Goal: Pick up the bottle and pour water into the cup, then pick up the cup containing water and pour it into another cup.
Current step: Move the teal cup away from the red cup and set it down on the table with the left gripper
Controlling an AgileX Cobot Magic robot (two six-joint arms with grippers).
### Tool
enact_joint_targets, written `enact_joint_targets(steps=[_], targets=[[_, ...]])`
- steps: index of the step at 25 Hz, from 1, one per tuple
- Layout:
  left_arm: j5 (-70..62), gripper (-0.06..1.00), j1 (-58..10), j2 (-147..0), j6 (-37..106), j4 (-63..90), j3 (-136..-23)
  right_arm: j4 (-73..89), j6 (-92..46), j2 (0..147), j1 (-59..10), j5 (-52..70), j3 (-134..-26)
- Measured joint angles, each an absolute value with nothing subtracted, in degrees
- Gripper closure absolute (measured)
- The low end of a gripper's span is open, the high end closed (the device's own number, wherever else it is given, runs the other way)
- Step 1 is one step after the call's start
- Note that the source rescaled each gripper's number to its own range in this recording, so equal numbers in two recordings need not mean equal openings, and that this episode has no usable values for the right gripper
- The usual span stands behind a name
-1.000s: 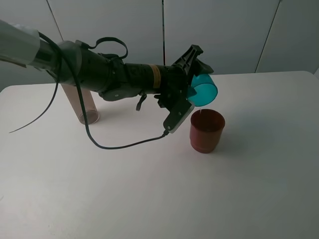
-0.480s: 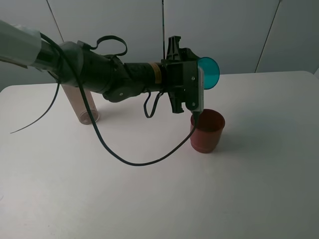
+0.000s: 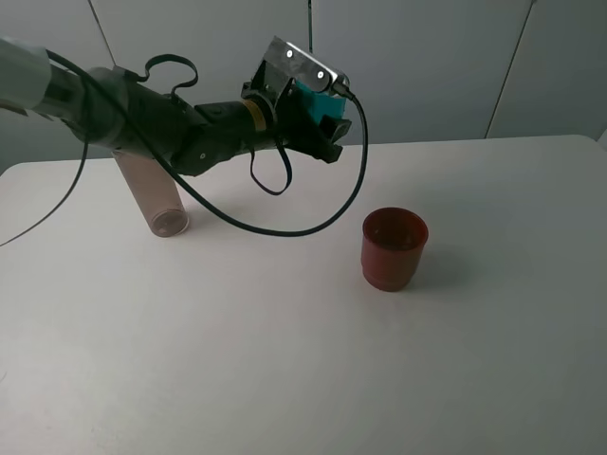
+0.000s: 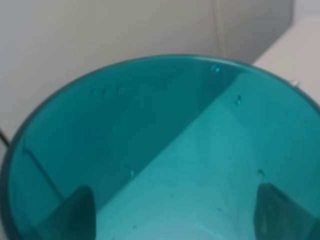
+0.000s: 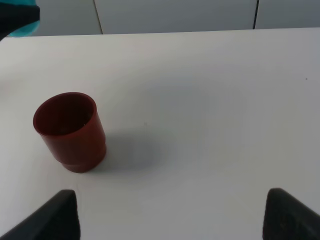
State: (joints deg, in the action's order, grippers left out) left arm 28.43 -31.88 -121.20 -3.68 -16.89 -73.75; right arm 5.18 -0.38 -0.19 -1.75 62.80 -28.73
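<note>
One teal cup (image 3: 318, 100) sits pinched in the left gripper (image 3: 321, 106), held high above the table (image 3: 285, 360) and well up-left of the red cup (image 3: 394, 246); the right gripper's fingers (image 5: 62, 212) are spread.

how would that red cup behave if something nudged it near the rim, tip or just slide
The red cup probably slides before tipping: it is squat and wide. Its stepped, narrower base makes a high push riskier. It looks like thin plastic, so likely light and easily shifted on the smooth white table.
</note>
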Motion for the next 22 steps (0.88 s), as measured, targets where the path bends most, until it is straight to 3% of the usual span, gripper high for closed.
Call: enact_joint_targets(steps=[8, 22], targets=[[43.8, 0.70, -26.3, -122.8, -6.2, -19.6, -65.7, 5.2, -0.4, -0.2, -1.8, 62.8, -28.7], [52.0, 0.70, -25.8, -135.6, -4.5, -27.2, -65.3, 5.2, -0.4, -0.2, -1.8, 62.8, -28.7]])
